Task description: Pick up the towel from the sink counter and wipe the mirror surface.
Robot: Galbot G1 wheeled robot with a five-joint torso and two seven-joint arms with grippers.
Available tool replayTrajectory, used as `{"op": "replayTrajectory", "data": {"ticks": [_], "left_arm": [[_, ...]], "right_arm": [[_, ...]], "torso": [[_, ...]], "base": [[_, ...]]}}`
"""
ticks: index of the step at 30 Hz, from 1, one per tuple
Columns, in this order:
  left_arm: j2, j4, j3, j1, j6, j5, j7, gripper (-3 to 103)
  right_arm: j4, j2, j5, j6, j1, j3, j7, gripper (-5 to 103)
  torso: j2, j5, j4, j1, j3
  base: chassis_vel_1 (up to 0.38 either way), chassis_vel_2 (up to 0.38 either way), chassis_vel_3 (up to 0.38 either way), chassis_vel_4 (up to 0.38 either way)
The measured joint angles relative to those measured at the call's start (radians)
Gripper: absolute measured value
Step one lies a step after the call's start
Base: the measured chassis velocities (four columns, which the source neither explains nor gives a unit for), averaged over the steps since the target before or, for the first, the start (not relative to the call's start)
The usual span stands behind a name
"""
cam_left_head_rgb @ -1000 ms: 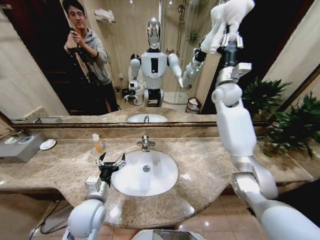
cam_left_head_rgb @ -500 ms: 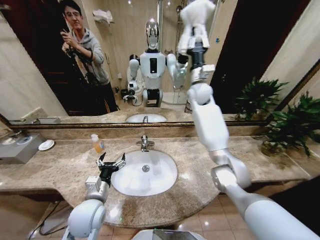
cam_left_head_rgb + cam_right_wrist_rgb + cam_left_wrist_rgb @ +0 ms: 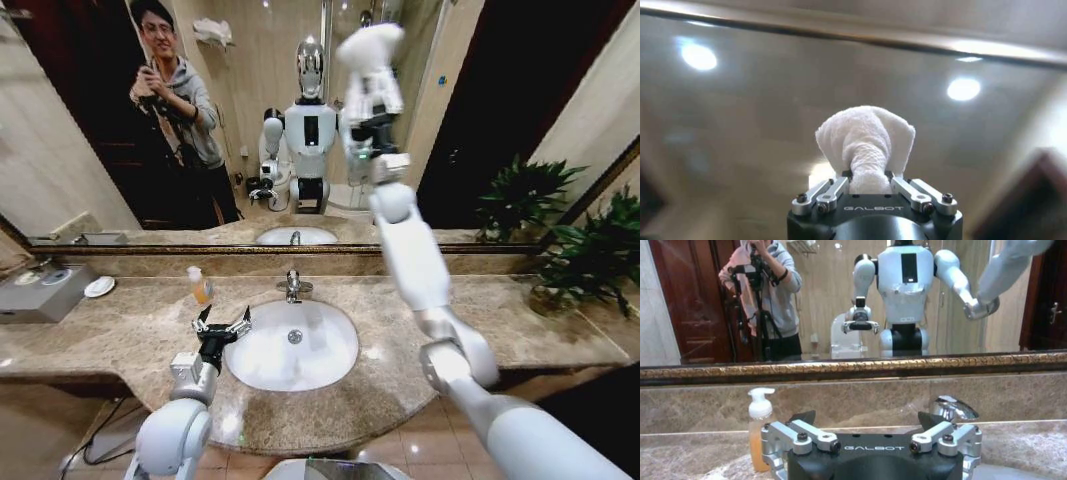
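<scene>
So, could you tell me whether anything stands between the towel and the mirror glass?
Nothing visible does. The right gripper holds the towel raised against the mirror, with bare glass ahead. The left gripper hovers open over the sink counter.

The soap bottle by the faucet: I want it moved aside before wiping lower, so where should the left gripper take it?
Grip the soap bottle around its orange body, below the white pump head, coming level from the basin side. It stands upright and the body is its widest, straightest part. The left gripper hangs open over the basin edge nearby.
</scene>
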Motion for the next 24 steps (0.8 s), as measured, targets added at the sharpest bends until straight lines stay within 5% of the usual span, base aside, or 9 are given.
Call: {"op": "replayTrajectory", "data": {"ticks": [4, 9, 24], "left_arm": [[0.000, 0.000, 0.000, 0.000, 0.000, 0.000, 0.000, 100], [0.000, 0.000, 0.000, 0.000, 0.000, 0.000, 0.000, 100], [0.000, 0.000, 0.000, 0.000, 0.000, 0.000, 0.000, 100]], "right_arm": [[-0.003, -0.055, 0.062, 0.003, -0.027, 0.105, 0.001, 19], [-0.010, -0.054, 0.077, 0.004, -0.051, 0.106, -0.004, 19], [0.008, 0.225, -0.194, 0.032, -0.106, -0.077, -0.024, 19]], "torso": [[0.000, 0.0001, 0.0000, 0.000, 0.000], [0.000, -0.0004, 0.0009, 0.000, 0.000], [0.000, -0.0014, 0.0017, 0.000, 0.000]], "base": [[0.000, 0.000, 0.000, 0.000], [0.000, 0.000, 0.000, 0.000], [0.000, 0.000, 0.000, 0.000]]}}
